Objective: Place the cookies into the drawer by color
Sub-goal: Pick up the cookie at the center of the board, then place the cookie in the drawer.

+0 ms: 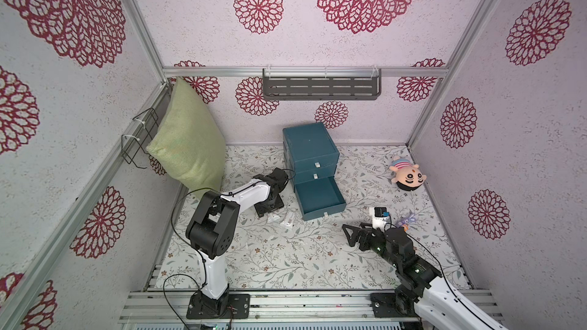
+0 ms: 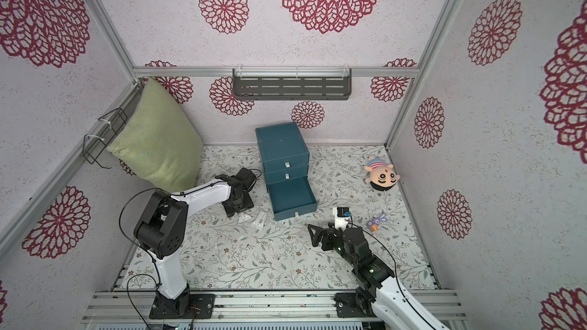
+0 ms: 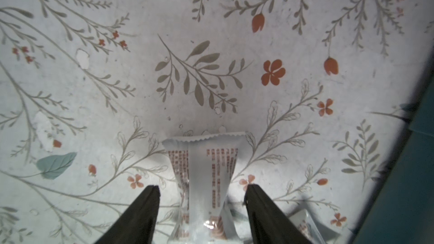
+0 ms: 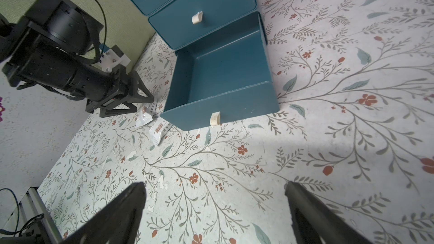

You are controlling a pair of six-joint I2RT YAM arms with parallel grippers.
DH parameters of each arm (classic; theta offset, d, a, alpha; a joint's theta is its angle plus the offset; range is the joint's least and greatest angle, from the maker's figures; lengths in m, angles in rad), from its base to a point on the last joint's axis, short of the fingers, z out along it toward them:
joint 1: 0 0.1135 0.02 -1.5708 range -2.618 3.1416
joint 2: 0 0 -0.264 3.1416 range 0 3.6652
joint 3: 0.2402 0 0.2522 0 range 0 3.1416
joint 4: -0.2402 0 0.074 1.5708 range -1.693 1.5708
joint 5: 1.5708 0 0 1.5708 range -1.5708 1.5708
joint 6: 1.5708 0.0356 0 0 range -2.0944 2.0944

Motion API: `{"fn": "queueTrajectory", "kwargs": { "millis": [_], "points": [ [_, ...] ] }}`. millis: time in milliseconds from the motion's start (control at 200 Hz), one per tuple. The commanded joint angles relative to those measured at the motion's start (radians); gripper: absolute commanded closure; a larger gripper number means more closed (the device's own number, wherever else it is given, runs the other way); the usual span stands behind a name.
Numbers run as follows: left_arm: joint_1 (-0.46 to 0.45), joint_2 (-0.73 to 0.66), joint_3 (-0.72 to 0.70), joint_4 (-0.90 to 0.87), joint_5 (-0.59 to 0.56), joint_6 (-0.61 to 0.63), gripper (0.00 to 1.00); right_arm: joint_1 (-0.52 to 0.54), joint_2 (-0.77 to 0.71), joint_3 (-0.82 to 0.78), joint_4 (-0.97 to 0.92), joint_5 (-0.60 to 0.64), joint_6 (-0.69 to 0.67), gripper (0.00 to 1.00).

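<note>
Cookies (image 1: 287, 220) in clear, whitish wrap lie on the bench (image 1: 286, 265), just beside the chest (image 1: 309, 149) at its front corner on the left arm's side. The chest's bottom drawer (image 1: 319, 196) stands pulled out and looks empty. My left hand (image 3: 203, 187) hangs over one packet (image 3: 204, 174), fingers apart and straddling it without touching. A second packet (image 3: 305, 224) lies nearer the chest. My right hand (image 4: 215, 185) waits before the chest, fingers wide, holding nothing.

I judge the packets light, crinkly and slick, and the biscuit inside brittle. I would pinch gently across the middle, not by the crimped ends.

The bench cover is a flat floral print, flaked in spots, and pale wrap shows poorly against it. Walls with red medallions close in on three sides. A green pillow (image 1: 187, 134) and a doll (image 1: 408, 174) lie well apart from the chest.
</note>
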Motion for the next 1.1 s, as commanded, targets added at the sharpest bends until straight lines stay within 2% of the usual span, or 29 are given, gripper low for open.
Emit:
{"fn": "queueTrajectory", "kwargs": {
  "millis": [0,150,405,610,630,805,1096],
  "points": [
    [0.006,0.028,0.005,0.031,0.015,0.011,0.36,-0.007,-0.010,-0.003,0.016,-0.011,0.013,0.01],
    [0.006,0.077,0.001,0.047,0.018,0.010,0.41,-0.008,-0.009,-0.006,0.018,-0.014,0.014,0.01],
    [0.007,0.078,-0.010,0.052,0.015,0.008,0.62,-0.008,-0.016,-0.009,0.013,-0.014,0.013,0.01],
    [0.004,0.048,-0.013,0.030,0.000,0.010,0.62,-0.009,-0.016,-0.008,0.018,-0.019,0.013,0.01],
    [0.001,0.008,-0.015,0.027,-0.001,0.010,0.62,-0.010,-0.015,-0.007,0.017,-0.018,0.014,0.01],
    [-0.024,-0.059,0.006,-0.003,-0.010,0.013,0.62,-0.009,-0.009,-0.005,0.022,-0.020,0.014,0.01],
    [-0.137,-0.140,0.113,-0.033,-0.024,0.036,0.62,-0.011,0.004,-0.002,0.037,-0.028,0.018,0.01]
  ]
}}
